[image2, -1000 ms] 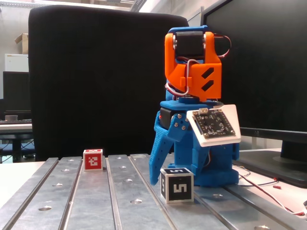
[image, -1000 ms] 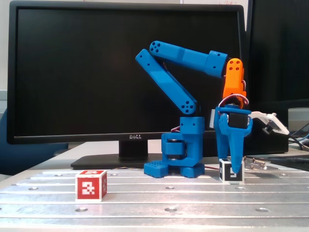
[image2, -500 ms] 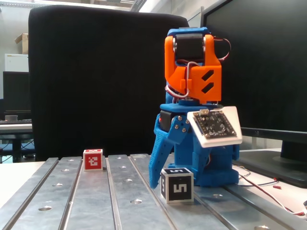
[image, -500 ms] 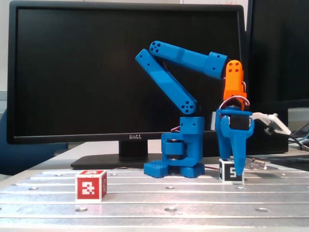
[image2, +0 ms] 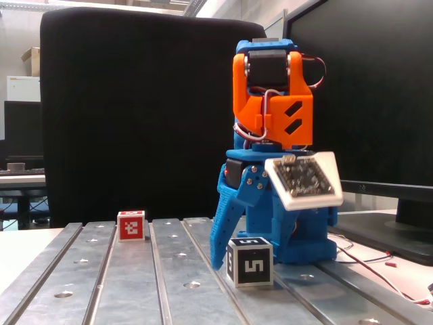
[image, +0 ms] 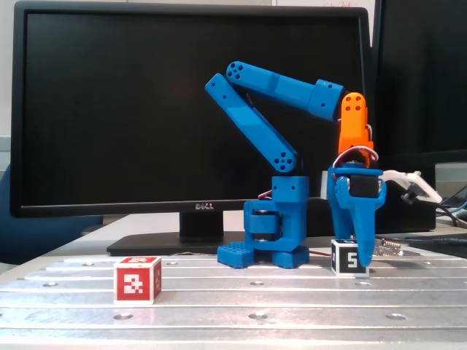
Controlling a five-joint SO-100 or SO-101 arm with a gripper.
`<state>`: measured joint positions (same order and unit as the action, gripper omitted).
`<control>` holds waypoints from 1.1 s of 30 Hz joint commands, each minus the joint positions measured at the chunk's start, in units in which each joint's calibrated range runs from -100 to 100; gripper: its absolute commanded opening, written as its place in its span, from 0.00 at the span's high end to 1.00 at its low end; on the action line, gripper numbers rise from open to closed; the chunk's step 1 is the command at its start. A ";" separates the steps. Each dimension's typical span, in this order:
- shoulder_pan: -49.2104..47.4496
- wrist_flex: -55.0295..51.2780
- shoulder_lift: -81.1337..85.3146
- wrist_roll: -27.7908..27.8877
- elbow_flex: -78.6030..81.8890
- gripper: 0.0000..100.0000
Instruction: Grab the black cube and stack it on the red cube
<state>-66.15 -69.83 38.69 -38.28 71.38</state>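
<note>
The black cube (image2: 249, 261) sat flat on the grooved metal bench (image2: 135, 284), upright and untilted; being a cube, it had no long axis. In a fixed view its "5" label faced the camera squarely, and in the other fixed view the same cube (image: 349, 257) showed a "5" partly hidden by a blue finger. The pincer (image2: 233, 254) pointed straight down over the cube, with one blue finger (image2: 223, 230) reaching the bench just beside the cube's left face. The jaws were part open and not gripping the cube. The red cube (image: 137, 279) rested well apart on the same bench, its white pixel marker facing the camera. A dark Dell monitor (image: 146, 109) stood behind the arm, and a black panel (image2: 128, 115) closed off an office room.
</note>
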 commanded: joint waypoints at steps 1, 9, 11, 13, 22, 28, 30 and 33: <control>0.11 -0.33 0.07 0.20 -0.14 0.72; 0.33 -0.33 -0.26 0.20 -0.05 0.72; 0.40 -0.33 -0.26 0.20 -0.05 0.72; 0.48 -0.33 -0.18 0.20 -0.05 0.75; 0.55 -0.33 -0.01 0.20 -0.05 0.77; 0.55 -0.41 -0.01 0.20 -0.05 0.77; 0.55 -0.41 0.07 0.20 -0.05 0.78; 0.55 -0.41 0.07 -0.01 -0.05 0.81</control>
<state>-65.56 -70.18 38.52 -38.28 71.56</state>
